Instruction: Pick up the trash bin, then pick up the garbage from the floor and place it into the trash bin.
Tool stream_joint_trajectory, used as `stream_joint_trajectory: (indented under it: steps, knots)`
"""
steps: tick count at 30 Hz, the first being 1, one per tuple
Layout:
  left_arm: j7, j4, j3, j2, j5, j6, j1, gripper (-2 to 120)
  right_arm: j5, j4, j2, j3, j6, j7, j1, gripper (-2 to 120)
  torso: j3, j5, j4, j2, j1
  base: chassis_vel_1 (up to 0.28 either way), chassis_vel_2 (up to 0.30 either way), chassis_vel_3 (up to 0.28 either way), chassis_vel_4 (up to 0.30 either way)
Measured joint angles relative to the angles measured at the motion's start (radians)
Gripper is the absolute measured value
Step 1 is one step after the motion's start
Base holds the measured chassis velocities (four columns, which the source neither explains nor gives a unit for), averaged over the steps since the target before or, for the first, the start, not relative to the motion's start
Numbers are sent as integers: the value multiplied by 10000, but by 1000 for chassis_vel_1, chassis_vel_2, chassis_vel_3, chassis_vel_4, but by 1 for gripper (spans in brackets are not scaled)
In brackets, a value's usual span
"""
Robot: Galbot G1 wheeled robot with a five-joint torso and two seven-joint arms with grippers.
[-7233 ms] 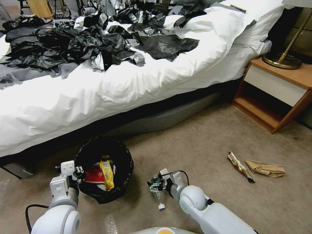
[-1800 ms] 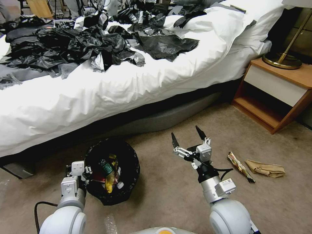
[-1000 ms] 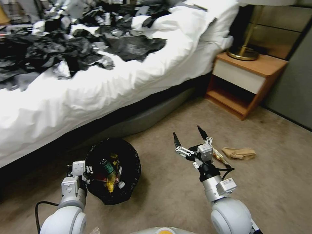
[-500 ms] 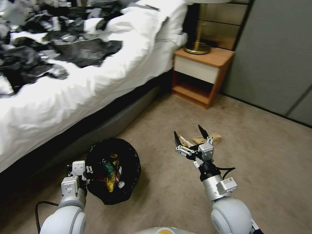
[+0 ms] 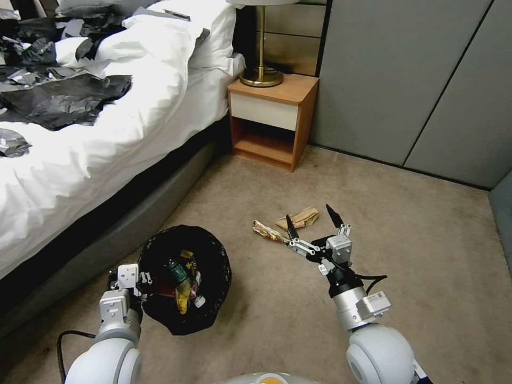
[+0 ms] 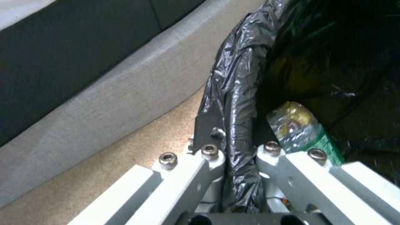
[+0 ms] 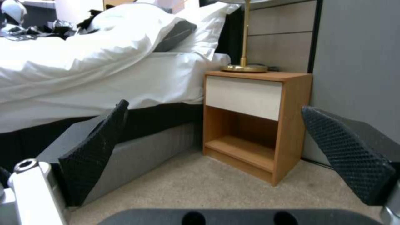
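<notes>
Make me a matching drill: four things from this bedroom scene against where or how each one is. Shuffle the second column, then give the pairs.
1. trash bin
2. brown paper bag
3. right claw
4. lamp

A. open, raised above the carpet
B. on the nightstand
C. flat on the floor, beside a wrapper
D. rim clamped by the left claw

Pairs: 1-D, 2-C, 3-A, 4-B
</notes>
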Motion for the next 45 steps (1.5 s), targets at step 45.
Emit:
stream_joint_trajectory:
  steps: [45]
  knots:
    - [-13, 13, -18, 23, -23, -63, -70, 1, 140, 6, -27, 99, -89, -1, 56, 100, 0, 1, -4, 0, 0, -57, 58, 59, -54]
